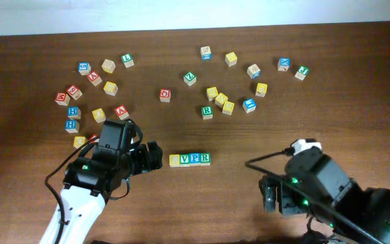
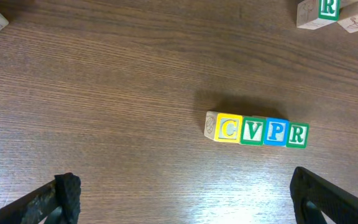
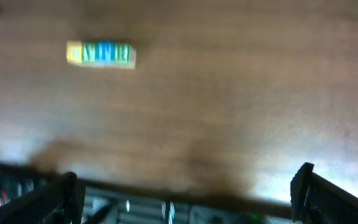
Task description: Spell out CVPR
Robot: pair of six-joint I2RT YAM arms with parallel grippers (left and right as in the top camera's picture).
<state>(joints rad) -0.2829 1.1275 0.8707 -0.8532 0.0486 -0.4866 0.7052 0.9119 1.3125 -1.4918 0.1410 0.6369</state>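
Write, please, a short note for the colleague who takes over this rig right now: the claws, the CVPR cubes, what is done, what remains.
Left claw: open, empty, over the table beside the C end of the row.
Right claw: open, empty, farther from the row.
Cubes: yellow C, green V, blue P and green R lie touching side by side in one row, reading CVPR.
Done: the word is spelled.
Left: seemingly nothing to place; perhaps only draw both claws away without brushing the row.
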